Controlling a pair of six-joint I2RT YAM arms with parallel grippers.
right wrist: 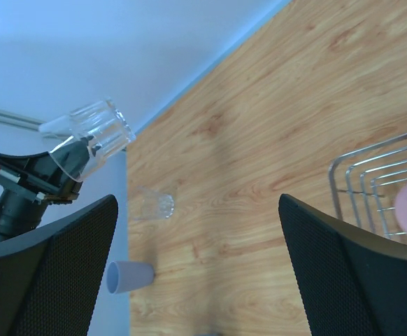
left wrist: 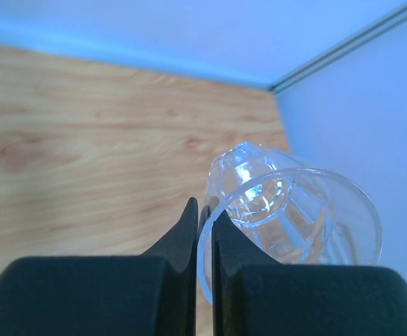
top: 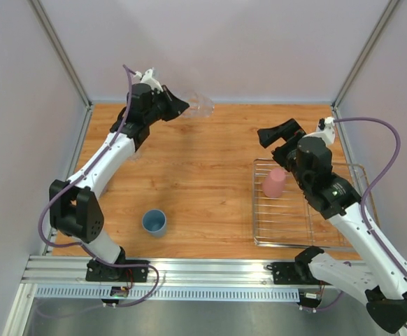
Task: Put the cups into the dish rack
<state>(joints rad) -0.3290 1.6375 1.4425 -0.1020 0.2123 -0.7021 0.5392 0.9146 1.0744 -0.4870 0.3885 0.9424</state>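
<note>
My left arm (top: 98, 175) folds up from its base at the near edge. The elbow sits low by the left wall and the forearm reaches out to the far-left corner of the table (top: 210, 182). The wrist there is turned so my left gripper (top: 181, 108) points to the right. It is clenched on a clear glass (top: 201, 105), with one finger inside the rim and one outside. The glass hangs tipped on its side with its base pointing to the right, close to the back wall, and looks lifted off the wood.

A second clear glass (right wrist: 152, 204) stands beside my left forearm. A lavender cup (right wrist: 130, 275) sits by the left edge, seen only from my right wrist. The blue cup (top: 154, 222) stands mouth up near my left base, well apart from the rest.

The dish rack (top: 254, 210) lies flat on the right side of the table, with the pink cup (top: 274, 182) in its far-left corner. My right arm (top: 357, 224) rises from its base over the rack. My right gripper (top: 277, 142) hangs beyond the rack's far edge, pointing left, its jaws spread wide and holding nothing.
</note>
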